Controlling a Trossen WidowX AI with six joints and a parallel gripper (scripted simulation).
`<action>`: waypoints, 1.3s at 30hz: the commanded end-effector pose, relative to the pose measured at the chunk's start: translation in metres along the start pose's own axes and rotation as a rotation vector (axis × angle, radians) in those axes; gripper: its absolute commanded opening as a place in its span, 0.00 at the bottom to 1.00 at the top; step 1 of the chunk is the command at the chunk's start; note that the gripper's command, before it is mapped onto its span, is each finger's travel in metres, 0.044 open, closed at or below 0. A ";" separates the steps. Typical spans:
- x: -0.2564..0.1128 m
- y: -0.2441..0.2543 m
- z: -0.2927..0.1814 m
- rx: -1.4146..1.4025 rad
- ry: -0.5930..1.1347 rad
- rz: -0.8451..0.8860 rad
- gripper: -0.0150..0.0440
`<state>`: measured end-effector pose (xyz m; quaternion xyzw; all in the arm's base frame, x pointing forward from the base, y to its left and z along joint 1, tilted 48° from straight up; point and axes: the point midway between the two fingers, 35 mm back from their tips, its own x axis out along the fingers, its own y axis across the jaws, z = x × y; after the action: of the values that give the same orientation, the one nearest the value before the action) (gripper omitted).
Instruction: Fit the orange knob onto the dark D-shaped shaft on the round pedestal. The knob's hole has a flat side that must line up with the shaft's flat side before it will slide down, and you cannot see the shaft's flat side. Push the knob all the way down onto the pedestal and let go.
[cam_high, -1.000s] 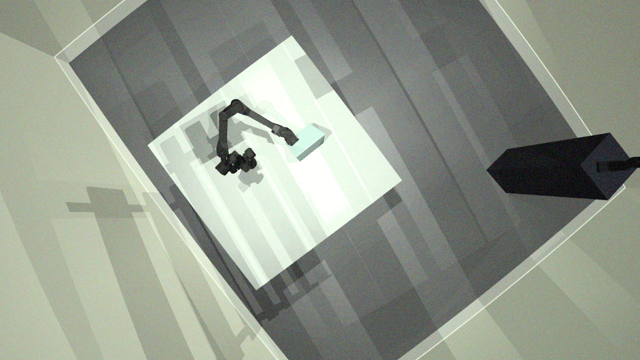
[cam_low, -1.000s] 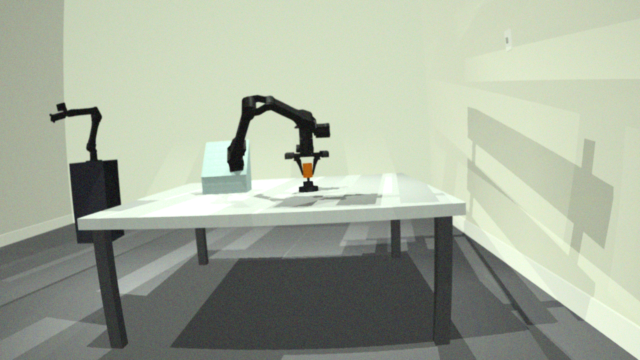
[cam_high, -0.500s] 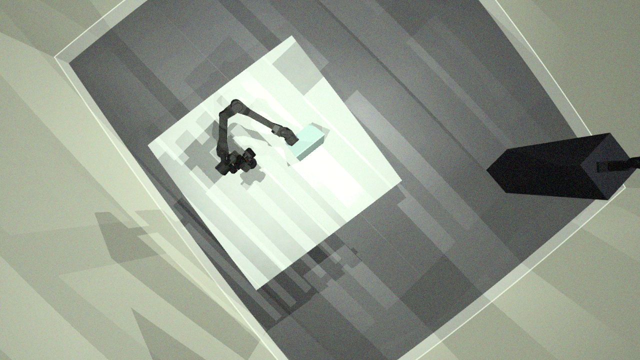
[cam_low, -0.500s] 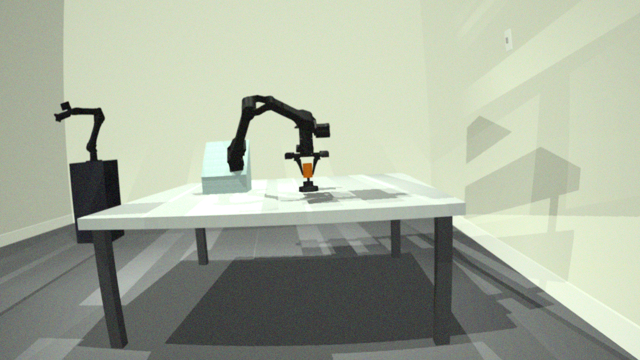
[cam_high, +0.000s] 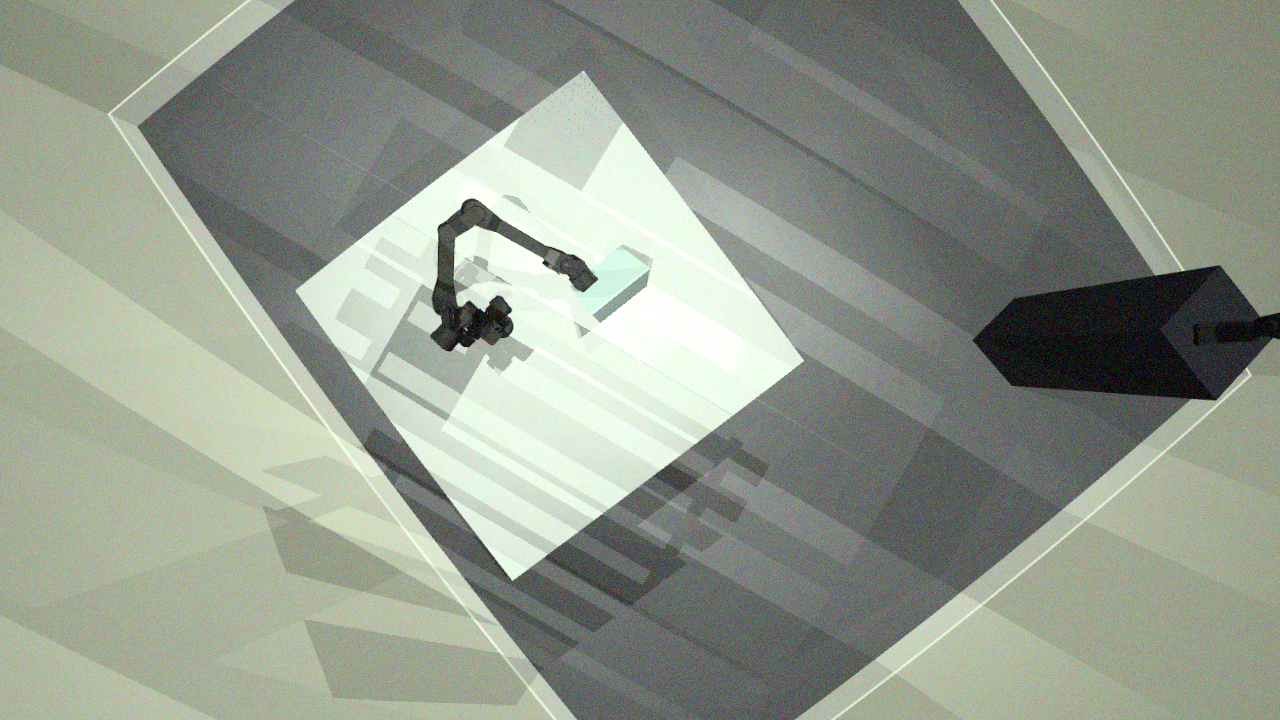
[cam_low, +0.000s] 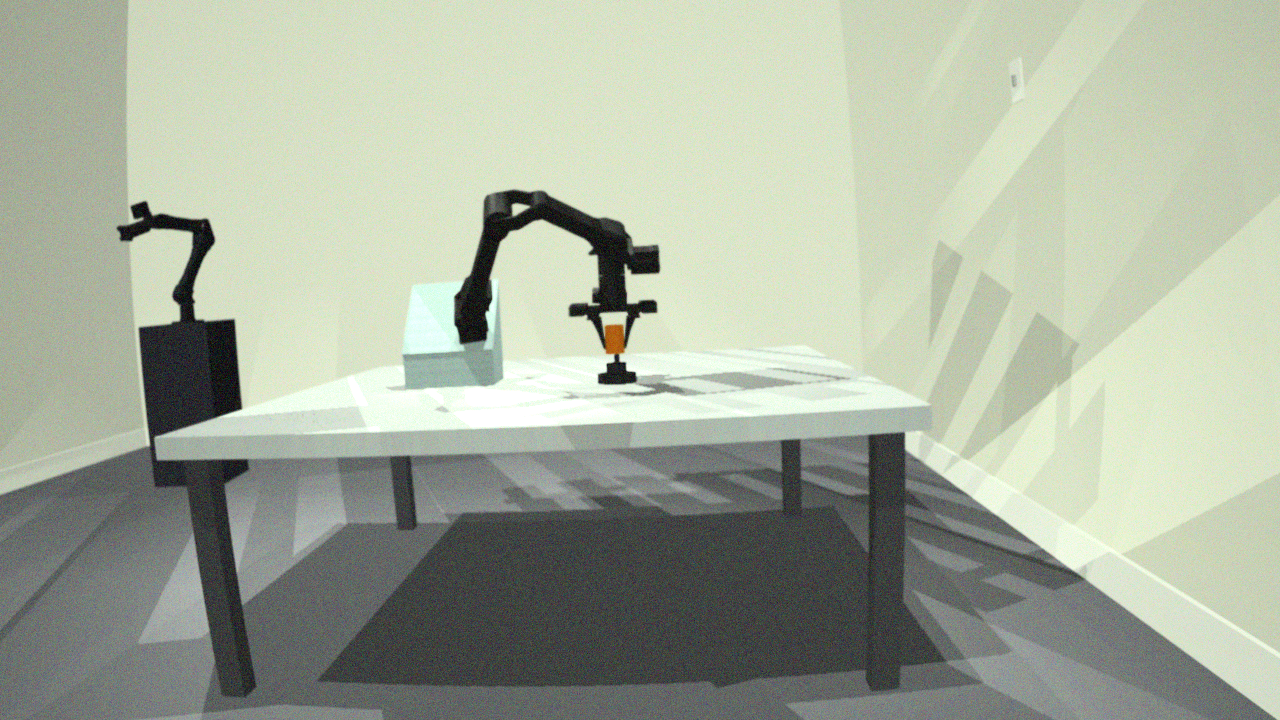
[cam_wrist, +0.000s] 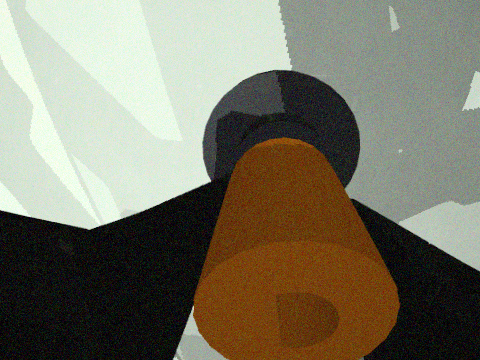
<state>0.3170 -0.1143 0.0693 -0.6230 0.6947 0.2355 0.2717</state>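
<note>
The orange knob (cam_low: 614, 339) (cam_wrist: 295, 210) is held upright between the fingers of my gripper (cam_low: 614, 340) (cam_wrist: 283, 200), which is shut on it. The D-shaped hole in the knob's near end shows in the wrist view, its flat side toward the left. The round pedestal (cam_low: 616, 377) (cam_wrist: 250, 95) stands on the table right below the knob. A short piece of the dark shaft (cam_low: 615, 360) shows between the knob and the pedestal. The knob's lower end is at the shaft's top, clear of the pedestal. The shaft's flat side is hidden. In the top view the arm covers knob and pedestal.
A pale teal block (cam_high: 622, 268) (cam_low: 452, 358) stands on the white table (cam_high: 572, 483) (cam_low: 554, 437) beside the arm's base. A second arm (cam_low: 192, 250) stands on a black pillar (cam_high: 1092, 335) (cam_low: 179, 394) away from the table.
</note>
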 end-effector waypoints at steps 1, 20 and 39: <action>-0.002 0.000 0.002 -0.031 0.001 -0.006 0.25; -0.001 0.001 0.000 -0.031 0.001 -0.006 0.25; 0.001 -0.001 0.001 -0.031 0.001 -0.006 0.25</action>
<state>0.3179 -0.1146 0.0693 -0.6277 0.6903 0.2437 0.2647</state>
